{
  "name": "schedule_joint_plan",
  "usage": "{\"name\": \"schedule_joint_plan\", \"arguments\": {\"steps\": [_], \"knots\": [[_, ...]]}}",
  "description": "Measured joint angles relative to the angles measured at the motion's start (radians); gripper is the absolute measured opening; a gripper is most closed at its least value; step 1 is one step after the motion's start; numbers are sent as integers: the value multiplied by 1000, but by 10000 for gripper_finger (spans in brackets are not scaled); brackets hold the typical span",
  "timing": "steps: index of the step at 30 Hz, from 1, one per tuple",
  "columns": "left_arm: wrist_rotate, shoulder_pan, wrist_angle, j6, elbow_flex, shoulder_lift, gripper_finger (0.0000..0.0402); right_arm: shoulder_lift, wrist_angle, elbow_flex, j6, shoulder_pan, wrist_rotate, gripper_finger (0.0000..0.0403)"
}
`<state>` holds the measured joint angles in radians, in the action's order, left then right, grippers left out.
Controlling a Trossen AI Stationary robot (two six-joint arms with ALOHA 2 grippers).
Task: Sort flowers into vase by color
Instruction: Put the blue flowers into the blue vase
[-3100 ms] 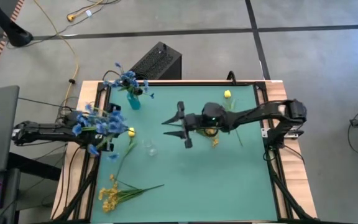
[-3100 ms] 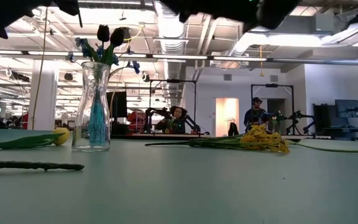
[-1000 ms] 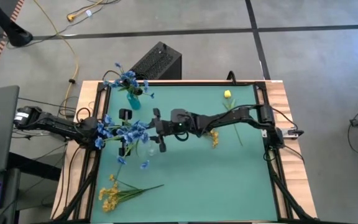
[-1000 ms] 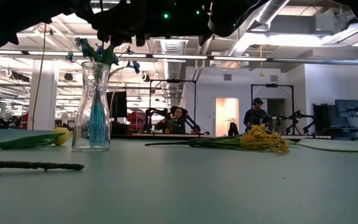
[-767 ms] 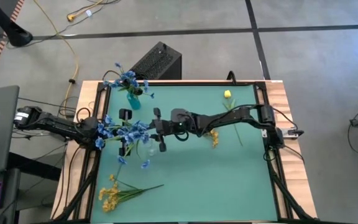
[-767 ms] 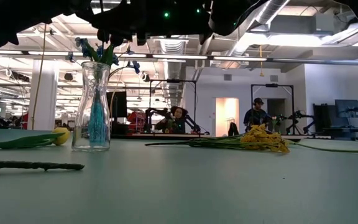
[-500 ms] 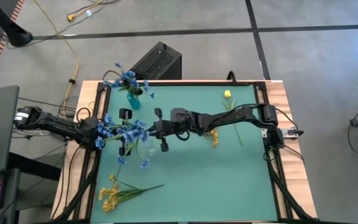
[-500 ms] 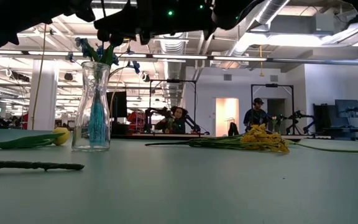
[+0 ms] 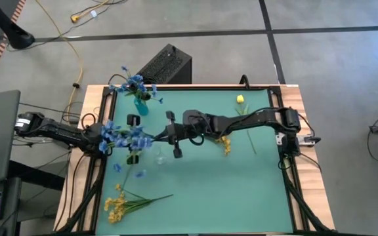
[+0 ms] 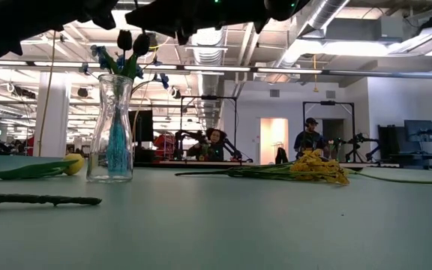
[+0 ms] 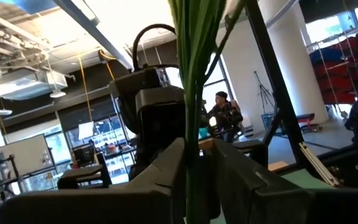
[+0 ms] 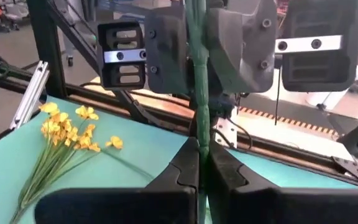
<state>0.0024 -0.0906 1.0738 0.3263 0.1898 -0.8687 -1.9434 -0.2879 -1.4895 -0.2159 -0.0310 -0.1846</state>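
Since a second ago the blue spray (image 9: pixel 125 136) has been drawn a little toward the left edge, and the right gripper (image 9: pixel 169 136) has gone from spread fingers to fingers pinched tight on the green stalk (image 12: pixel 198 93). Over the green tabletop (image 9: pixel 241 190) the two dark arms meet near the middle of the left half, well above the surface, so in the low view they show only as dark shapes along the top. The left gripper (image 9: pixel 135 139) has the same stalk running up between its fingers (image 11: pixel 166 180), which sit close around it, though I cannot tell whether they are truly clamping it or slackening. The right arm reaches across from the far right side, its fingers (image 12: pixel 185 171) shut on the stem just beside the other gripper. A teal vase (image 10: pixel 115 129) stands near the back left corner, already holding blue flowers (image 9: pixel 134 85). A yellow spray (image 9: pixel 118 203) lies flat near the front left edge, another yellow spray (image 9: pixel 226 144) lies right of centre, and a single yellow bud stem (image 9: pixel 240 99) rests toward the back right.
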Motion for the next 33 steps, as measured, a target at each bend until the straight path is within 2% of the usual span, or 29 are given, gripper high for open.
{"name": "schedule_joint_plan", "arguments": {"steps": [11, 17, 27, 30, 33], "knots": [[-23, 0, -7, -17, -1, 0, 64, 1, 52, 0, 6, -10, 0, 35], [-24, 0, -9, -17, -1, 0, 64, 2, 126, 0, 4, -10, 53, 35], [-68, -1, -17, -17, -1, 0, 63, 2, 134, 0, -1, -13, 63, 36], [-69, -1, -23, -16, -1, 0, 51, 2, 135, 0, -5, -13, 62, 40], [-68, -1, -27, -5, -1, 0, 16, 2, 135, 0, -15, -13, 62, 57]]}}
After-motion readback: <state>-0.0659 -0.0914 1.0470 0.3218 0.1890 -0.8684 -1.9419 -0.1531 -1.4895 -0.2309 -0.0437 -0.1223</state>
